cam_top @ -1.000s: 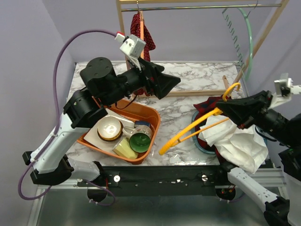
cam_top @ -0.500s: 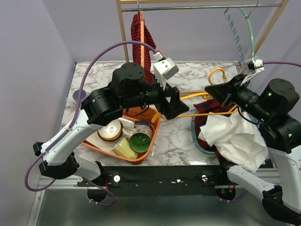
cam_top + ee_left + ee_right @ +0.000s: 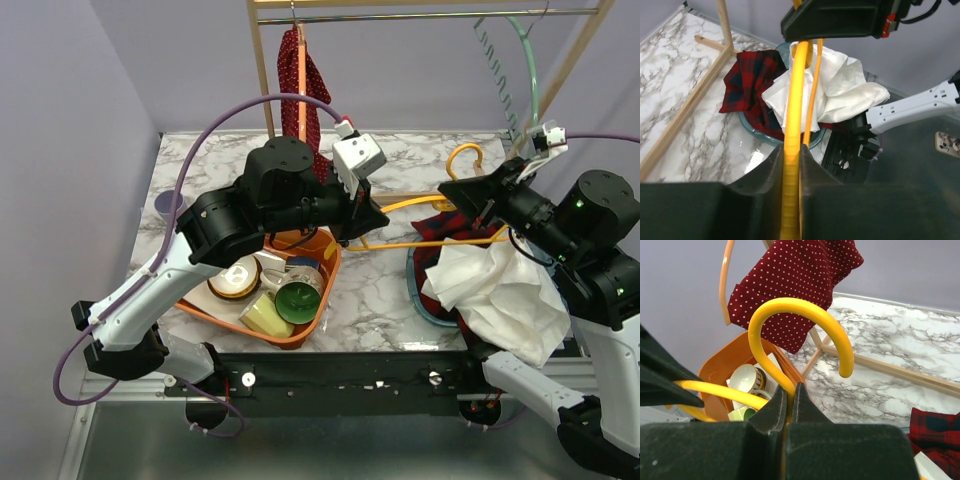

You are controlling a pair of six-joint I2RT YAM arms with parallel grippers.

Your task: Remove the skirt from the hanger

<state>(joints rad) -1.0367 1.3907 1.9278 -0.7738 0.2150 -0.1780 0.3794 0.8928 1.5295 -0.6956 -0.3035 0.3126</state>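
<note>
A yellow hanger (image 3: 462, 152) hangs in the air over the middle of the table, held at its neck and one arm. My right gripper (image 3: 447, 190) is shut on its neck just below the hook (image 3: 790, 305), seen in the right wrist view (image 3: 788, 387). My left gripper (image 3: 375, 222) is shut on one yellow arm (image 3: 795, 100), its jaws pressed to both sides (image 3: 791, 152). A red plaid skirt (image 3: 440, 222) lies bunched in a teal basket (image 3: 415, 290) below the hanger (image 3: 752, 75). I cannot tell whether it touches the hanger.
A white cloth (image 3: 490, 290) spills over the basket. An orange tray (image 3: 320, 290) with bowls and cups sits under the left arm. A wooden rack (image 3: 262, 60) at the back carries a red dotted garment (image 3: 315, 75) and a green hanger (image 3: 530, 60).
The right arm lowered the hanger from the right toward the centre. The left arm swung across to it, and its jaws have closed on the yellow arm.
</note>
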